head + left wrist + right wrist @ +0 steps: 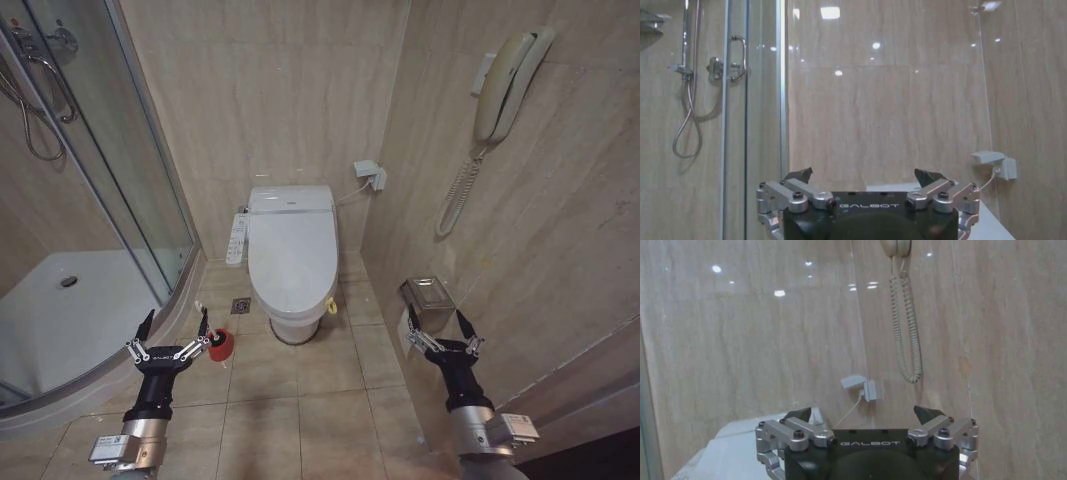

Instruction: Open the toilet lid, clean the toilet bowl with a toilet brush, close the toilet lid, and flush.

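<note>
Black and silver left gripper (175, 327) held well above the tiled floor, fingers spread wide, nothing between them. Well below it, the toilet brush (221, 343) in its red holder on the floor. Right gripper (439, 326) likewise spread wide and empty, level with the left, close to the side wall, just below a metal paper holder (428, 297). Between and beyond both grippers, well apart from either: the toilet bowl (291, 322) against the back wall, toilet lid (292, 254) shut flat, yellow tie (331, 305) at its edge, button panel (237, 236) on the side toward the shower.

From the left wrist: glass shower door (733, 125), hose and handle, wall socket (997, 164). From the right wrist: wall phone (895, 247) with coiled cord (907, 330), same socket.
</note>
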